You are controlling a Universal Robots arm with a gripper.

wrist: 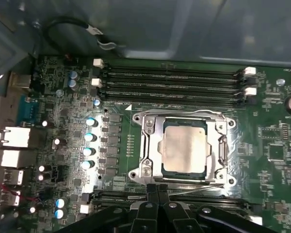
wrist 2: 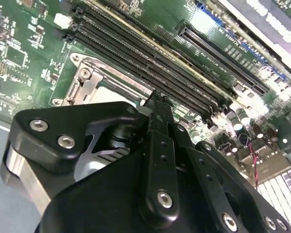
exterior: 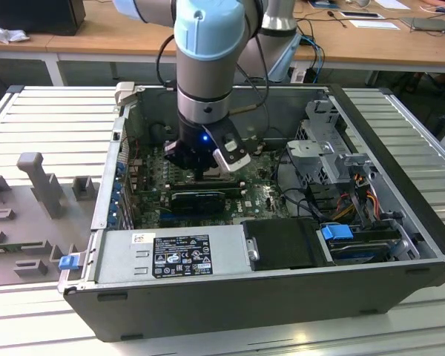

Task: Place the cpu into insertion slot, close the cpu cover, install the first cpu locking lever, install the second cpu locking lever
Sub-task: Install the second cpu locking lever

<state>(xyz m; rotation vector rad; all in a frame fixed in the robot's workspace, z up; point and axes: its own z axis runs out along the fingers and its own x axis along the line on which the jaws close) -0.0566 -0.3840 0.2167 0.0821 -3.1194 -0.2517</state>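
One gripper (wrist: 157,191), fingers closed on nothing, hovers beside the cpu cover (wrist: 184,145); pushing off-centre could bend it.

One cpu (wrist: 185,145) sits under one cpu cover (wrist: 218,148) in one insertion slot (wrist: 146,121). Four long black memory slots (wrist: 169,80) run beside it. One black gripper (wrist: 157,190).

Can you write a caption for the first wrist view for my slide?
The cpu sits in its socket under the cpu cover, with the gripper beside it.
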